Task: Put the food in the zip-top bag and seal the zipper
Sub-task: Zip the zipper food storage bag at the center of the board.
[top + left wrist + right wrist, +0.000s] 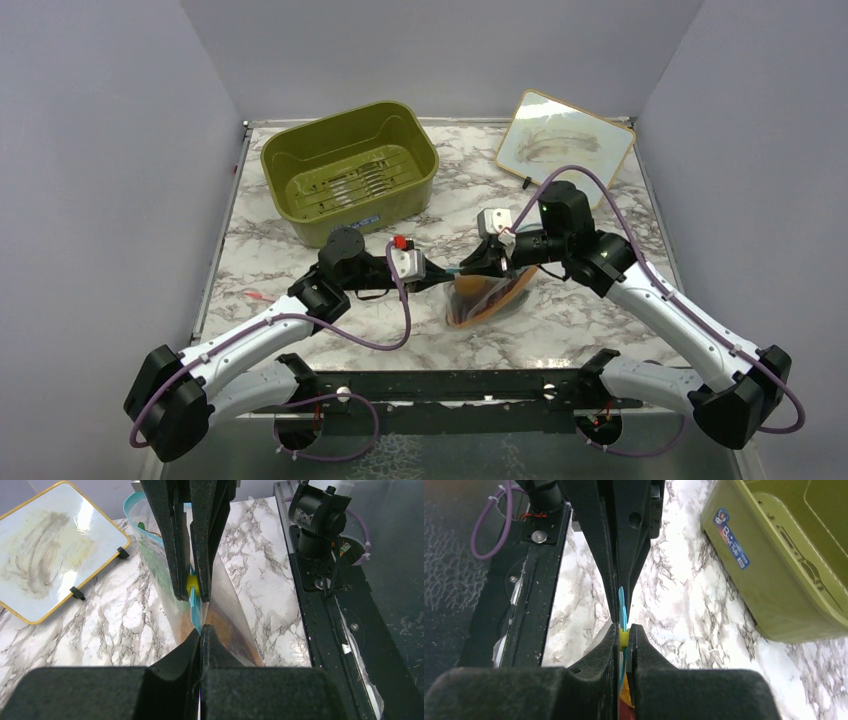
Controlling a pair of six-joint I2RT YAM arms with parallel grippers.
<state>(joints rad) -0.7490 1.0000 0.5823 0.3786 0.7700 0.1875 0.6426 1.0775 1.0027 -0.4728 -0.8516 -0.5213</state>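
Observation:
The zip-top bag [487, 298] hangs between both grippers just above the marble table, near its front middle. Orange and dark red food [625, 696] shows through its clear wall [227, 612]; the other food cannot be made out. My left gripper [200, 632] is shut on the end of the light blue zipper [195, 607]. Facing it a short way along the strip, my right gripper [624, 630] is shut on the zipper [622, 600] at a small yellow slider [624, 638]. From above, the left gripper [447, 274] and right gripper [478, 262] nearly meet tip to tip.
An olive-green tub [350, 170] stands at the back left, close to the right wrist's view [784, 565]. A yellow-framed whiteboard [565, 145] lies at the back right. The black base rail [345, 630] runs along the table's near edge.

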